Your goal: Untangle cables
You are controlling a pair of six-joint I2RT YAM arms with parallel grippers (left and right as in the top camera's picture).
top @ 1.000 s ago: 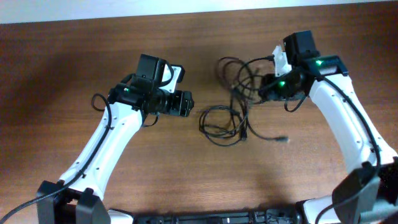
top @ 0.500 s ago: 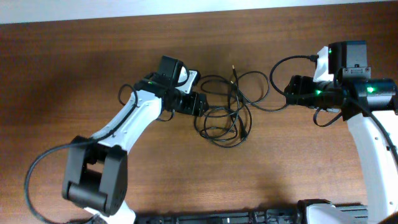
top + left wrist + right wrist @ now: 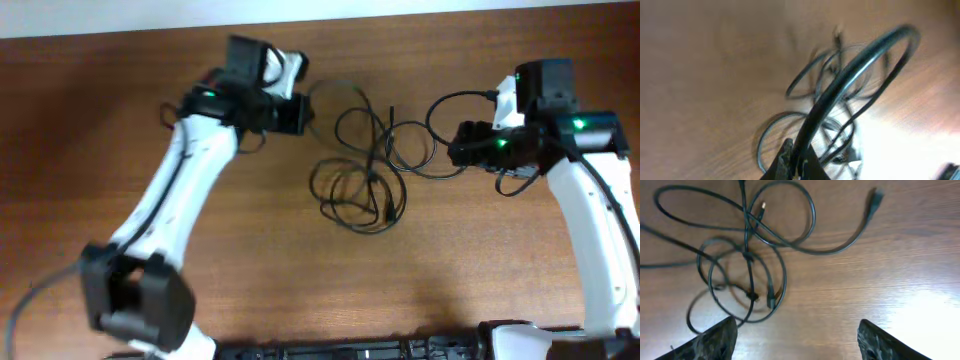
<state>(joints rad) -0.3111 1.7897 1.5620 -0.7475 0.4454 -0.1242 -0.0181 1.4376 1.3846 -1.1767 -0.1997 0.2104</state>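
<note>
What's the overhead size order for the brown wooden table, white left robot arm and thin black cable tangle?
Largest to smallest:
brown wooden table
white left robot arm
thin black cable tangle

heavy blur in left-wrist view

Overhead: slanted down from well above, surface [image 3: 470, 280] running past both sides of frame. Wrist views: close, tilted down onto same wood; left blurred. Shared by all three: cables [image 3: 370, 180].
</note>
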